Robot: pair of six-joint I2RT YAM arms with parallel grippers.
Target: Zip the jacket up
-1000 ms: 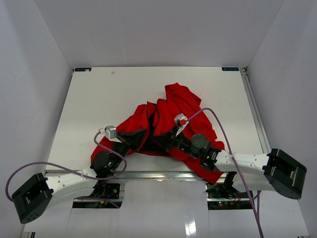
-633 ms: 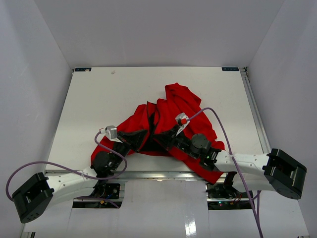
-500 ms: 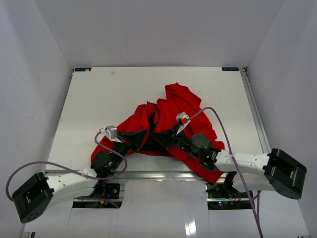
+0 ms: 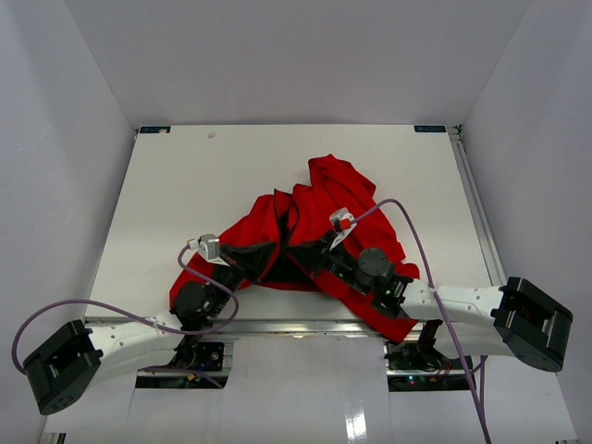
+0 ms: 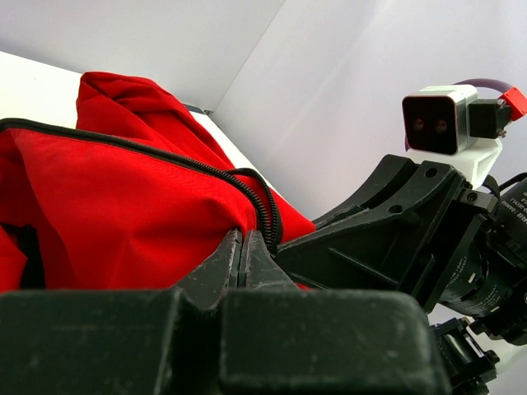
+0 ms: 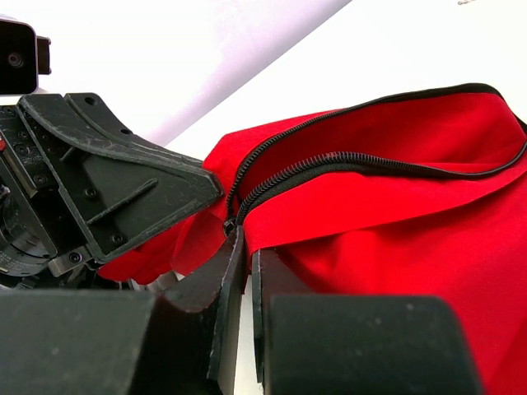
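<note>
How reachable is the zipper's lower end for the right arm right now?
Likely yes. The right gripper, shut, sits right at the zipper, where its two tooth rows meet on the jacket. The left gripper crowds in close beside it, but nothing seems to lie between.

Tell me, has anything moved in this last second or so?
Barely. Seen from above, the right gripper crept a touch away from the arm bases. Nothing was taken hold of or let go. The left gripper stayed put, both remain pinched shut on the jacket, and the jacket lies as before.
</note>
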